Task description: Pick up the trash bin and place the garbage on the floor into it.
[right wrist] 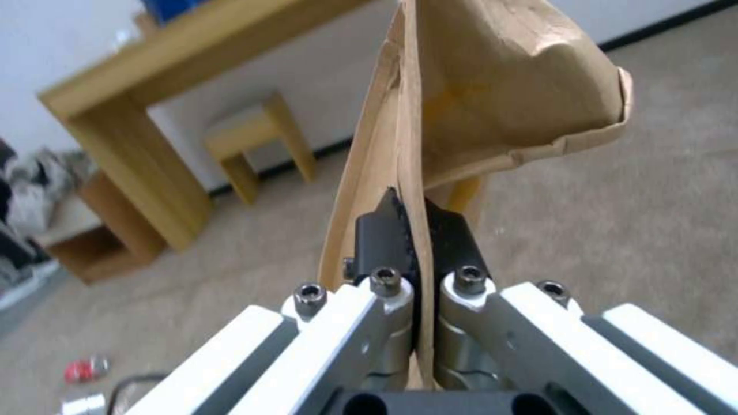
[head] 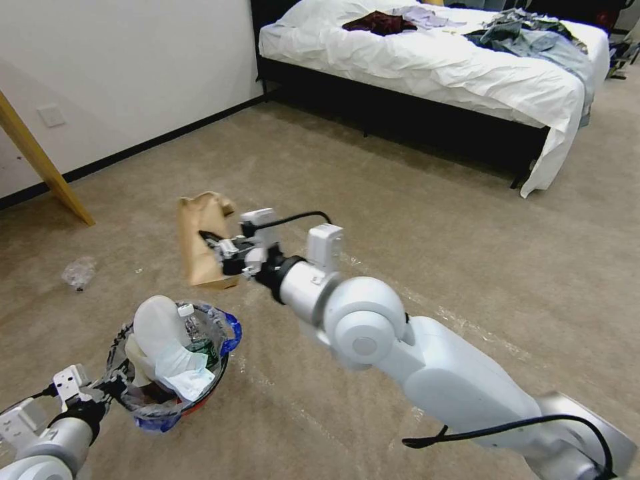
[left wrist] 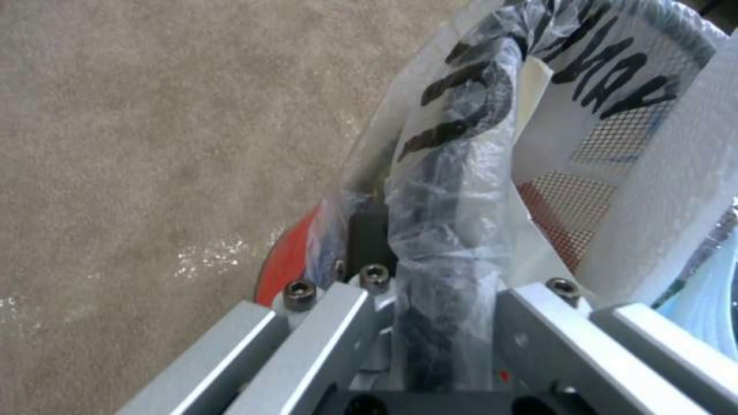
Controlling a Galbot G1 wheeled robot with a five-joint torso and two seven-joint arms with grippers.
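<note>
The beige carpet (head: 400,200) lay by a white bed (head: 427,60). The right gripper (head: 223,250) pinched a brown paper bag (head: 197,233) tight. The left gripper (head: 110,387) clamped the red trash bin's (head: 193,403) rim.

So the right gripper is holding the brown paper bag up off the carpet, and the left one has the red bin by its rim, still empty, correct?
Not empty. The head view shows the trash bin already holding a white sole and a small bottle. The rest stands: the right gripper pinches the brown paper bag, and the left gripper holds the rim.
</note>
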